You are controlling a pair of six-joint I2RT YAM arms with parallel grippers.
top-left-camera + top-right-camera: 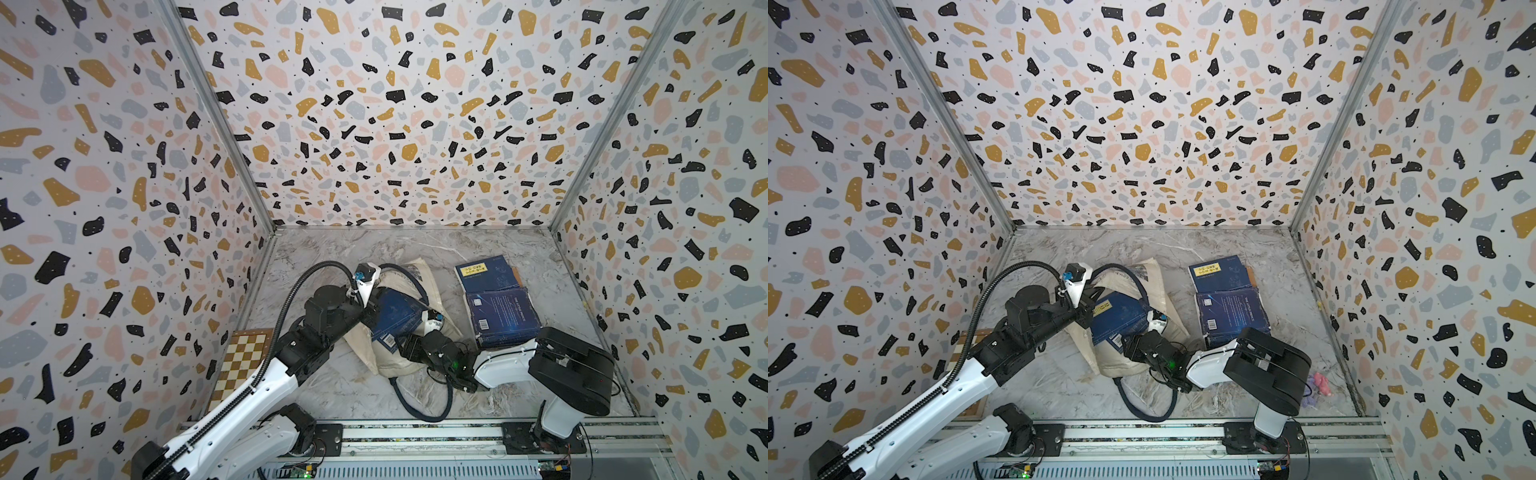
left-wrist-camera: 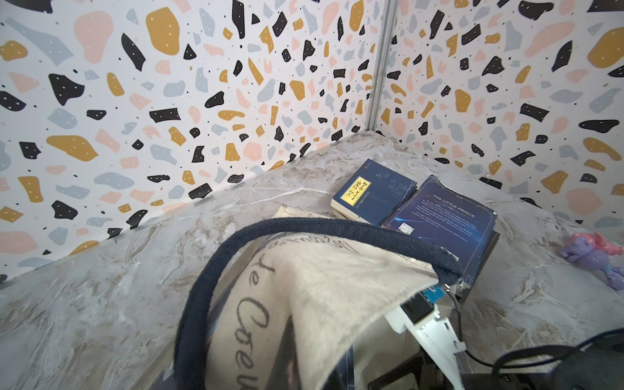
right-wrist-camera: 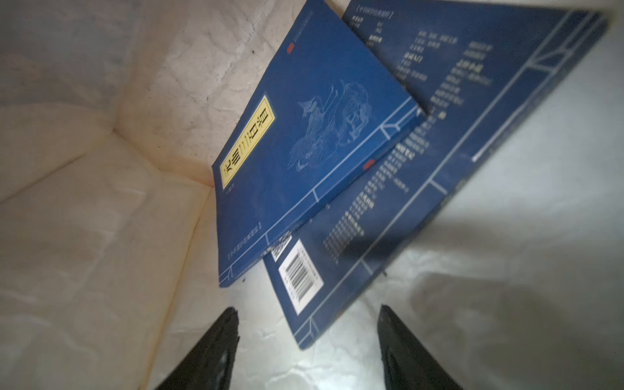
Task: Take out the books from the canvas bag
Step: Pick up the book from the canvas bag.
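I read the right gripper [image 3: 308, 309] part open and empty inside the canvas bag [image 3: 84, 219], two navy books [image 3: 304, 162] just ahead; left gripper [image 1: 370, 311] clamps the bag rim

chessboard box [image 1: 243, 365]: flat by left wall | pink-purple toy [image 1: 1317, 387]: on marble tabletop [image 1: 374, 249], near right wall

Both top views look steeply down from high over the near edge toward the far terrazzo-patterned wall [image 1: 395, 104], covering the whole grey marble tabletop [image 1: 374, 249] and overlapping almost entirely. The left wrist camera sits low, close behind the navy-handled cream canvas bag [image 2: 320, 280], facing the far right corner; it shares the stacked dark navy paperback books [image 2: 439, 219] with them. The right wrist camera looks close-up inside the bag at two blue paperbacks [image 3: 304, 162]
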